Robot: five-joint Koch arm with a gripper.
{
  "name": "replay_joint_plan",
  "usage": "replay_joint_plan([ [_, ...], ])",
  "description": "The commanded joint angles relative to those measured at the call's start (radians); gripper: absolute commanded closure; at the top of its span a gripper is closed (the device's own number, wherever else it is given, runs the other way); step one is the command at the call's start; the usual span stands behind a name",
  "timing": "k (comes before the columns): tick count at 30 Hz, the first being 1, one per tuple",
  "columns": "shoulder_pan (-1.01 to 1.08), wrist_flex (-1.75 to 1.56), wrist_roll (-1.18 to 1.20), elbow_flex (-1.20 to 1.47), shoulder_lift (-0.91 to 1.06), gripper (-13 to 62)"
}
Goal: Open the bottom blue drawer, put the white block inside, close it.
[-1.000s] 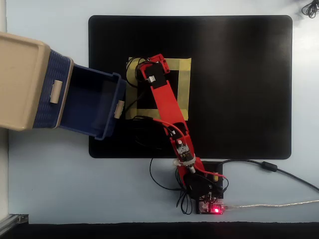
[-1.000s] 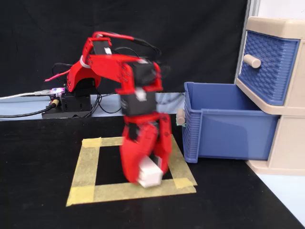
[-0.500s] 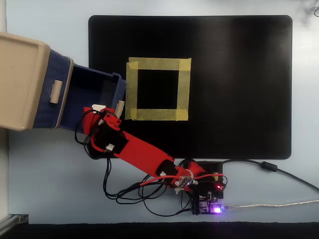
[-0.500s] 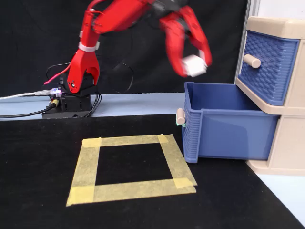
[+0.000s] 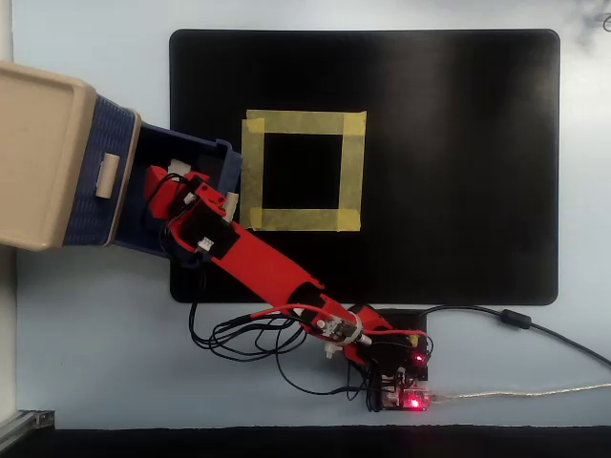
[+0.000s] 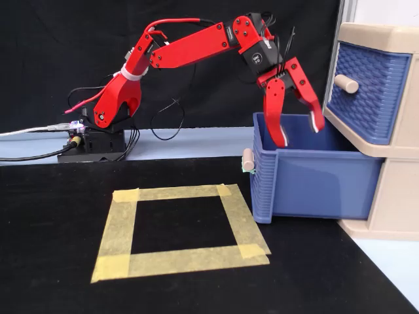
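White block [image 5: 177,168] appears in the overhead view as a small pale piece right at the tips of the jaws, inside the bottom blue drawer [image 6: 321,186] and toward its upper side in that frame. It is too small to tell its long axis or whether a tip touches it. In the fixed view the drawer's near wall hides it completely. The gripper [image 6: 300,134] hangs over the open drawer with its jaws spread wide and nothing between them. One tip dips below the rim line, the other stands a little higher. The block looks delivered, so the next step is probably closing. That turns on the drawer's front wall and small beige handle [image 6: 247,159], which lie at frame left of the jaws in the fixed view. The jaws would have to rise clear of the rim, pass over that wall and push it toward the beige cabinet [image 5: 38,143]. The upper drawer [image 6: 366,91] with its own handle stands just to the right of the jaws, close enough to be caught in lifting. Farther out, the yellow tape square [image 6: 180,229] lies bare on the black mat [image 5: 458,172] covering the worktop, and loose cables [image 5: 239,329] trail by the arm's base.
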Motion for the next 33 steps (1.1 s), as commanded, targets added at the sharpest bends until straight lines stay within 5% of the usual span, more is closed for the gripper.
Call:
replay_joint_plan([
  [1,-0.006,0.054,-0.017,-0.052,0.137,15.6],
  [7,0.035,0.630,0.135,-0.023,0.413,15.7],
  [13,0.120,0.607,0.285,0.291,0.407,15.7],
  [24,-0.089,0.064,-0.020,0.100,-0.032,15.5],
  [33,-0.161,-0.015,-0.213,-0.163,-0.216,15.4],
])
